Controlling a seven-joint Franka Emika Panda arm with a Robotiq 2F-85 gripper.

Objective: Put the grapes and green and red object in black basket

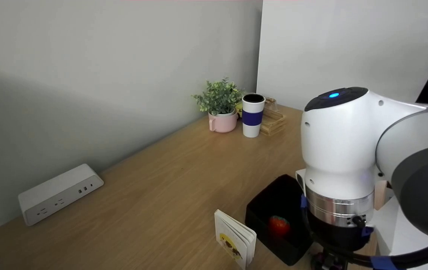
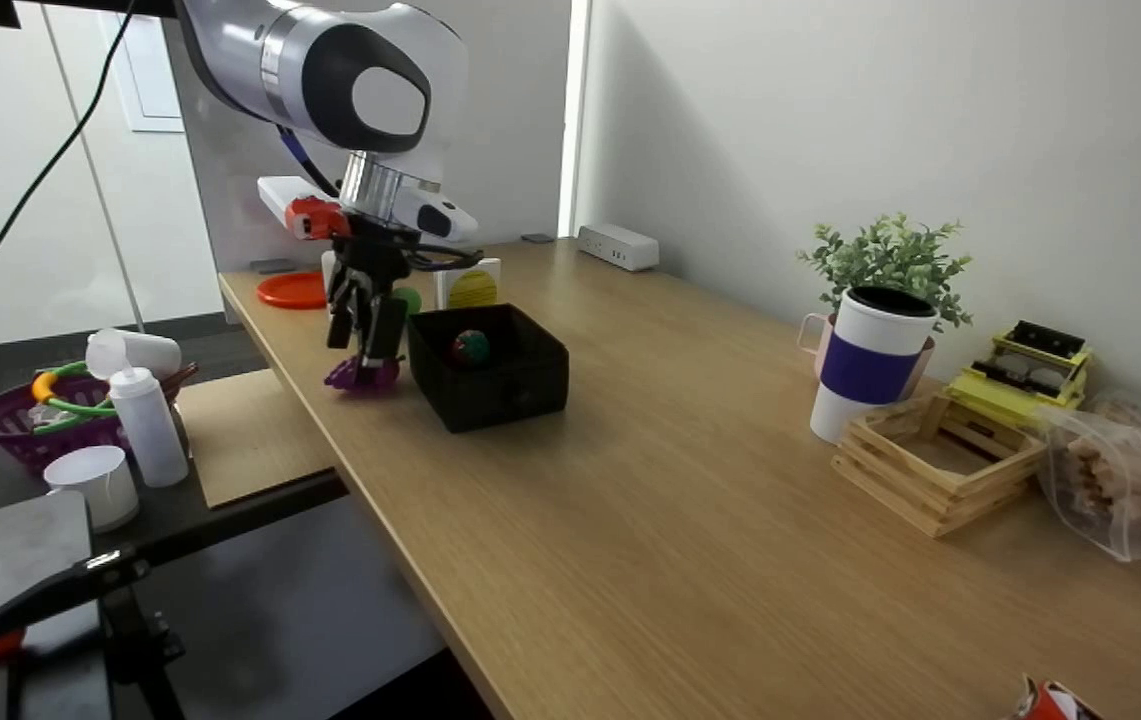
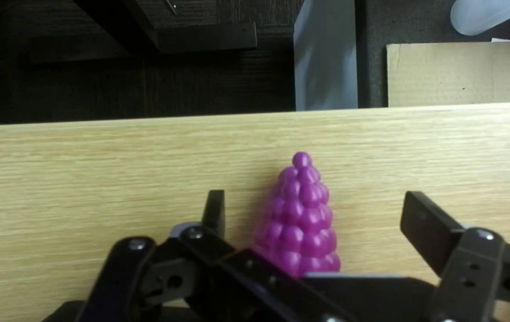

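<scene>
Robot gripper (image 3: pixel 316 203) had its fingers wide apart in the wrist view, the grapes (image 3: pixel 303 219) between them. Those grapes seemed light, stiff and slippery, best pinched across the middle. In an exterior view, they sat just beside the black basket (image 2: pixel 512 395).

black basket (image 2: pixel 510 393): low, squarish, matte, open on top, standing upright
green and red object (image 1: pixel 278 226): pretty much strawberry-looking, red body with a green cap, already inside the black basket
grapes (image 3: pixel 304 214): shiny purple bunch, all bumpy, lying down just beside the black basket, skinny tip pointing away from it, can't tell if they touch
</scene>
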